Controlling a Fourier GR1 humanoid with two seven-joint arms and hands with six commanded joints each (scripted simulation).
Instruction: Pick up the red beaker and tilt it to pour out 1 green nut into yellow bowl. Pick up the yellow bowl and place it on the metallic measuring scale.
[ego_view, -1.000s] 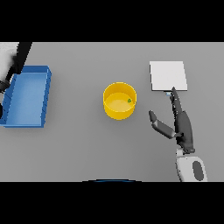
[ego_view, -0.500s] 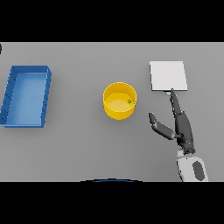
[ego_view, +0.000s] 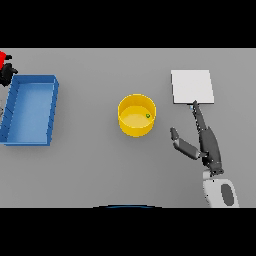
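While the yellow bowl (ego_view: 136, 115) stands upright near the middle of the grey table (ego_view: 100, 165), 1 green nut (ego_view: 148, 116) lies inside it, close to the wall on the bowl's right. The metallic measuring scale (ego_view: 192, 86), a flat pale square, lies to the right of the bowl and a little farther from the robot, clearly apart from it. The right hand (ego_view: 205, 141) hovers above the table to the right of the bowl and nearer the robot; its fingers are straight and reach toward the scale, the tips at the scale's near edge, and its thumb is spread out toward the bowl without touching it. It holds nothing. Well to the left of the bowl sits a blue bin (ego_view: 31, 109). Beyond the bin's far left corner, at the picture's edge, a bit of the red beaker (ego_view: 4, 56) shows, with the dark left hand (ego_view: 7, 73) just beside it; whether those fingers clasp the beaker cannot be told.
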